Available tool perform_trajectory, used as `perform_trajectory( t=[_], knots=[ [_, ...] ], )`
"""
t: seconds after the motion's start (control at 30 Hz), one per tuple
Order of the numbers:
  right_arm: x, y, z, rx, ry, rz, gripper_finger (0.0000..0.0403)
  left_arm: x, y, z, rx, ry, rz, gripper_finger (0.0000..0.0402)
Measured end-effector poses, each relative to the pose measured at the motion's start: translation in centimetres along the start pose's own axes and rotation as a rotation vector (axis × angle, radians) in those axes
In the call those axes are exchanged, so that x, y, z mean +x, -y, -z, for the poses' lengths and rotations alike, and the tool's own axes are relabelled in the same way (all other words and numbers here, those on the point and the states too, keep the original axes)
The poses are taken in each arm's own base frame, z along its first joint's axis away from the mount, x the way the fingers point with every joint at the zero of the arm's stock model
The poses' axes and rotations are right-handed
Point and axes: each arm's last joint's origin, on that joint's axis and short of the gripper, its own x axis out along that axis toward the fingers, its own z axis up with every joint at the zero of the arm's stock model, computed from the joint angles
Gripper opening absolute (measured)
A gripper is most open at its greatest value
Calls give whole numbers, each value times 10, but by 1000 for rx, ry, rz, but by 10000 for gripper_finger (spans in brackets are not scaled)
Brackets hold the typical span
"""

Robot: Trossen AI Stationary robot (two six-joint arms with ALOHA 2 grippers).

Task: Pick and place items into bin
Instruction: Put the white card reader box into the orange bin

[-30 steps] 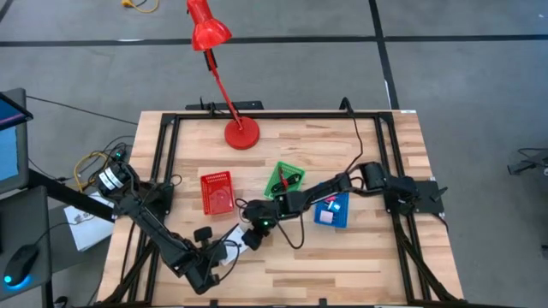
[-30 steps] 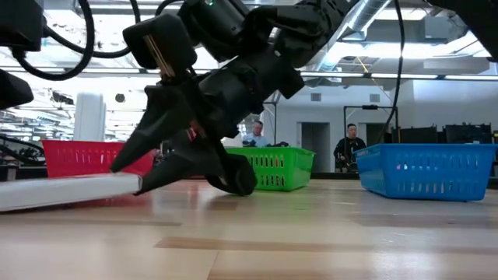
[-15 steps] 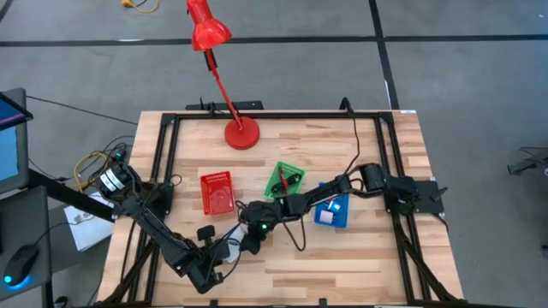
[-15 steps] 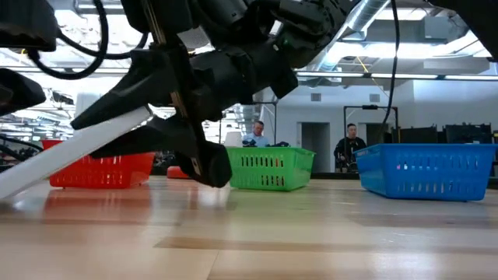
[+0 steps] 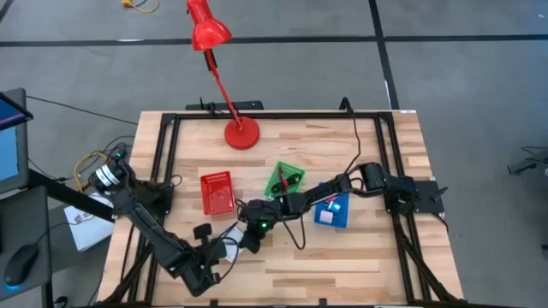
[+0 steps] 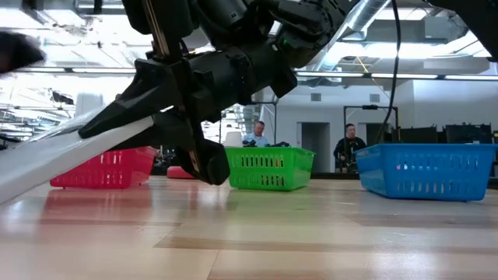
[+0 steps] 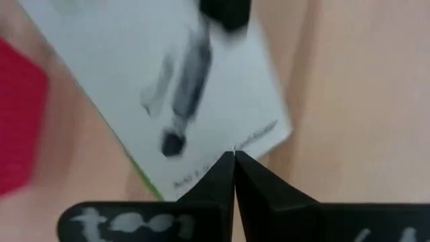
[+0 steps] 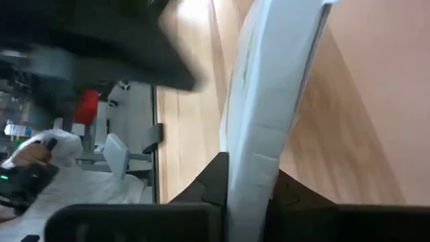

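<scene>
One white card (image 7: 181,87) with a black mark is pinched at one edge. The right gripper (image 8: 250,176) clamps the card edge-on between its fingers, as the right wrist view shows. The left gripper (image 7: 234,161) has its fingertips pressed together on nothing, clear of the card, in the left wrist view. In the low view the card (image 6: 70,152) is lifted off the bench (image 6: 311,233), tilted, with its higher end in the right gripper (image 6: 175,124) and its lower end running out of the picture at 9 o'clock. In the high view the card (image 5: 229,246) shows as a small white patch between the two grippers, near the bench's front edge.

At 12 o'clock from the card stands the red bin (image 5: 217,192). The green bin (image 5: 283,180) lies at 1 o'clock and the blue bin (image 5: 332,210) at 3 o'clock, under the right arm. The blue bin holds a pink block (image 5: 331,205); the green bin holds a dark red item that cannot be identified. The red desk lamp (image 5: 241,134) stands on the bench at its rear edge. Two people (image 6: 352,148) show in the room behind the bench.
</scene>
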Motion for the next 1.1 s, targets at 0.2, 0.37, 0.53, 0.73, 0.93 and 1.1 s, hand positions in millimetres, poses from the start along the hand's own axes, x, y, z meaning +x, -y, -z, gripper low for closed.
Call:
perform_trajectory(
  t=[0.2, 0.37, 0.53, 0.73, 0.93, 1.1],
  knots=[
    [-1, -10, -8, -16, 73, -79, 31, -66, -10, -17, -29, 191, -29, 0],
    [-15, -28, -41, -97, 228, -61, 28, -109, -37, -26, -14, 393, -93, 0],
    [-35, -37, -78, -173, 254, 93, 35, -131, -63, -30, -20, 479, -137, 0],
    [-78, -56, -107, -305, 59, 344, 24, -137, -72, -30, 4, 475, -149, 0],
    [-120, -59, -132, -461, -17, 395, 27, -137, -72, -29, 11, 451, -141, 0],
    [-128, -33, -141, -484, -102, 322, 24, -137, -72, -29, 44, 450, -148, 0]
  ],
)
